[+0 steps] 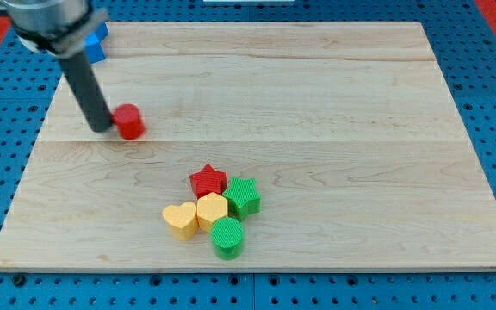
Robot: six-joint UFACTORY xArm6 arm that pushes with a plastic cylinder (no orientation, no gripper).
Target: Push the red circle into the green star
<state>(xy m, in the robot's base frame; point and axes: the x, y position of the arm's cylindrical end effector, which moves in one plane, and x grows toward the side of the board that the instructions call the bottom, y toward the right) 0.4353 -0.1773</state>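
The red circle (129, 120) lies on the wooden board (334, 129) at the view's left. My tip (102, 127) stands right beside it, on its left side, touching or nearly touching it. The green star (243, 196) sits lower, near the view's bottom centre, in a tight cluster with other blocks. It is well to the lower right of the red circle and my tip.
Around the green star are a red star (207, 181), a yellow block (212, 209), a yellow heart (180, 220) and a green circle (227, 237). A blue block (98, 43) sits at the board's top left, partly hidden by the arm.
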